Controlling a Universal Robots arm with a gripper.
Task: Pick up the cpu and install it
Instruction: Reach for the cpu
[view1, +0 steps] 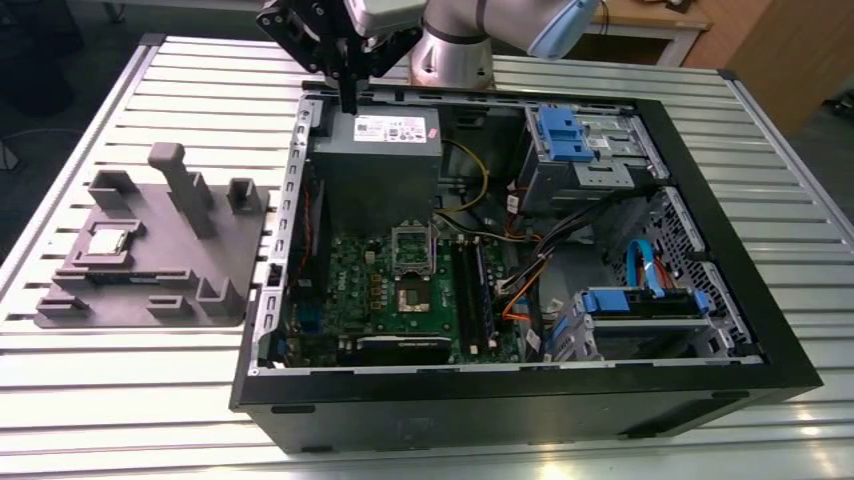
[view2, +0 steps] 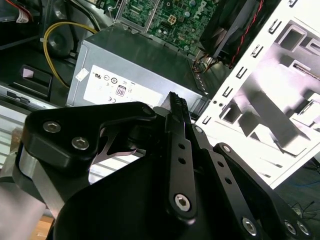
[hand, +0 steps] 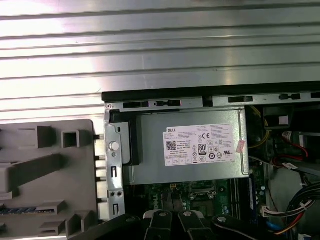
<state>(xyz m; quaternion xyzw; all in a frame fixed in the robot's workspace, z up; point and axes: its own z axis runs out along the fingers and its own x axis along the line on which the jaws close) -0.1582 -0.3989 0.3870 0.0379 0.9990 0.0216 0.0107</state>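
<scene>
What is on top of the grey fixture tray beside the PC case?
The cpu lies flat in a recess of the grey fixture tray, among upright grey blocks. Whatever is beneath the cpu is covered.

I am hovering my fingers (hand: 159, 222) over an open computer case (hand: 165, 97): grey power supply (hand: 187, 150), green motherboard (hand: 230, 197) beside it, grey tray (hand: 45, 175) lying on slatted tabletop (hand: 150, 45).

Open air lay above the cpu (view1: 107, 243) on the tray (view1: 243, 246) (a tall post (view1: 187, 195) stood near); the case (view1: 534, 412) and cables (view1: 534, 275) hemmed the board (view1: 384, 292), open above.
</scene>
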